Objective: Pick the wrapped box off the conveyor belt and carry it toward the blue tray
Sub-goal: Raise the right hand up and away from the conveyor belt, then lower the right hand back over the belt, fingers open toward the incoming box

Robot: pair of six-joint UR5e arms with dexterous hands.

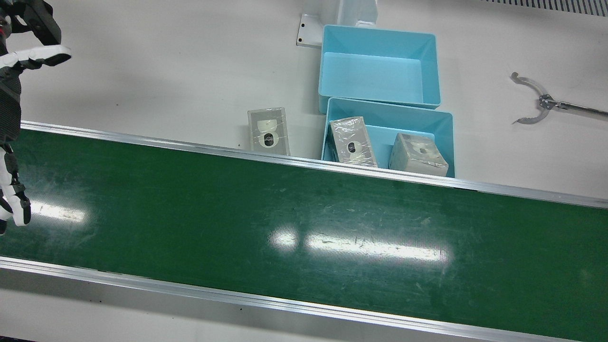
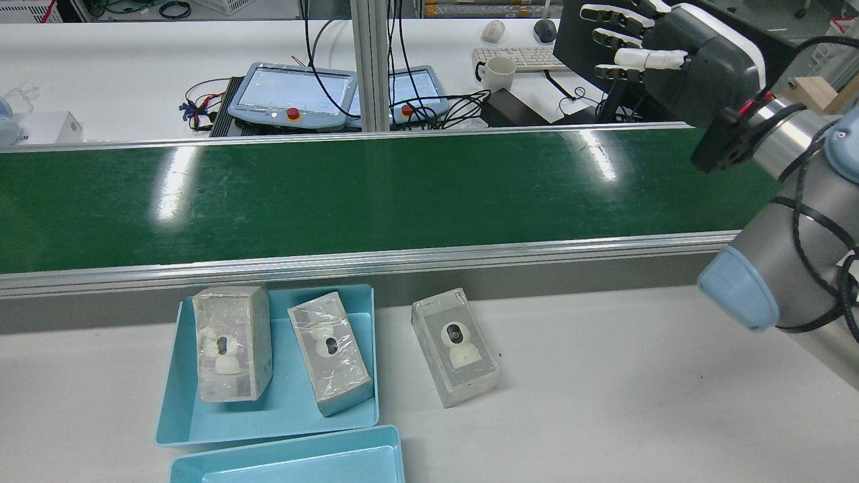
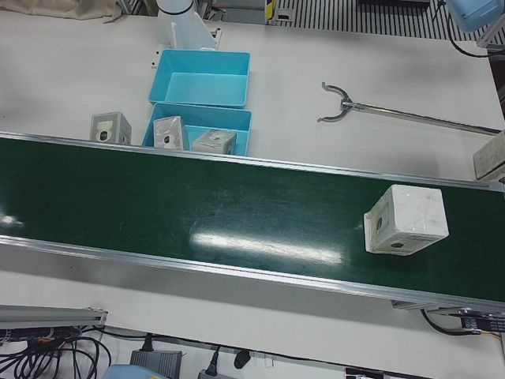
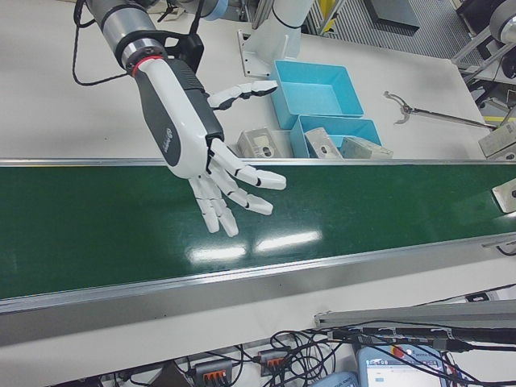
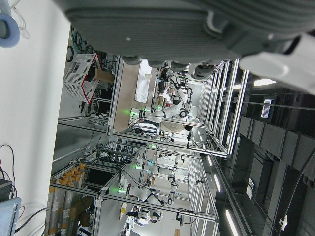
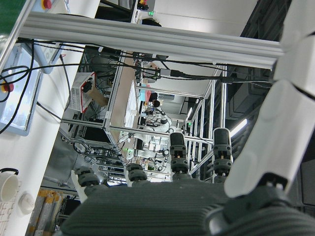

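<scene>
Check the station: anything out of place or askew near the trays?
One wrapped box lies on the white table beside the near blue tray, not in it. The two boxes inside that tray sit askew, leaning on its wall. A reacher tool lies loose on the table. The right hand is open over the belt.

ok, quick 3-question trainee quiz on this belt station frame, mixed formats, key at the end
1. True or false: the right hand is holding a wrapped box.
2. How many wrapped boxes lie inside the near blue tray? A) none B) one C) two
3. Fill in: the wrapped box on the conveyor sits near the belt's ____ end in the left-front view.

Key:
1. False. The hand hangs open above the conveyor belt, fingers spread, holding nothing.
2. C. Two boxes lie in it; a third box rests on the white table beside the tray. The far blue tray holds nothing.
3. Right.
</scene>
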